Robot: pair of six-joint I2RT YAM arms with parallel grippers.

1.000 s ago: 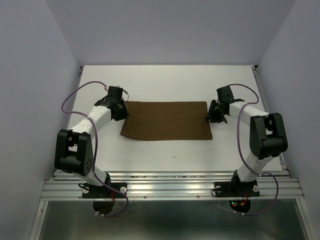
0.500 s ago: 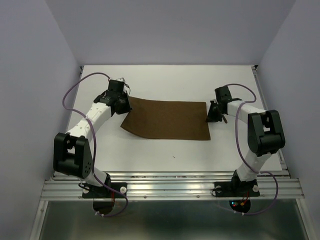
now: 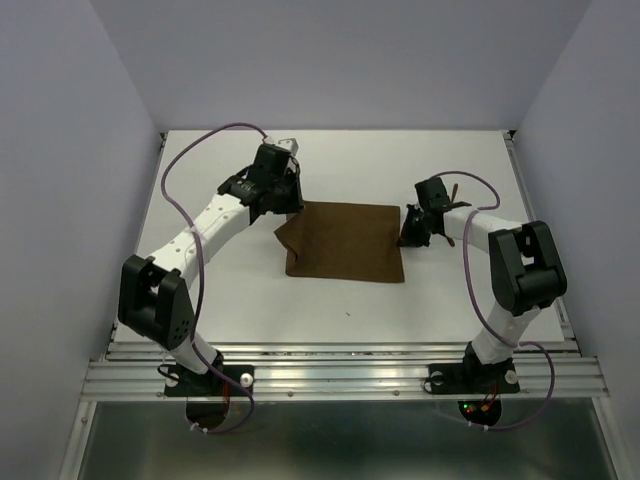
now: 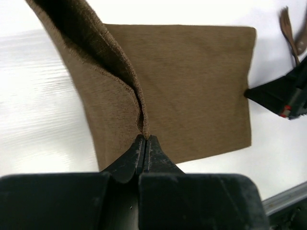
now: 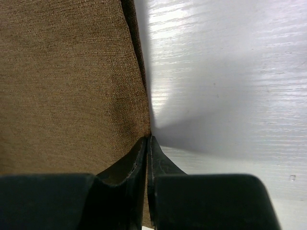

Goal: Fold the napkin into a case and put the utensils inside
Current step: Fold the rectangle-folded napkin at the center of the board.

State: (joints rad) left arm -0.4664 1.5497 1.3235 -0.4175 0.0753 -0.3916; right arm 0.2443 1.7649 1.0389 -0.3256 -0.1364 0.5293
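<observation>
My left tool (image 4: 145,139) is clamped on the raised left edge of the napkin (image 3: 350,248), and my right tool (image 5: 148,140) on its right edge. Wide white surface (image 3: 350,160) shows above and below it.

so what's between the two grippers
The napkin: in the top view it fills the whole gap, with the left gripper pinching its raised left edge and the right gripper pinching its right edge.

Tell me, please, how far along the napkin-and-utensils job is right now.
Early on. Nothing looks finished: the napkin is a broad sheet, not a narrow strip. In hand: the left gripper pinches its left edge, lifted over; the right gripper pinches the right edge. Left: finishing the folds and putting the fork, lying off the cloth, inside.
</observation>
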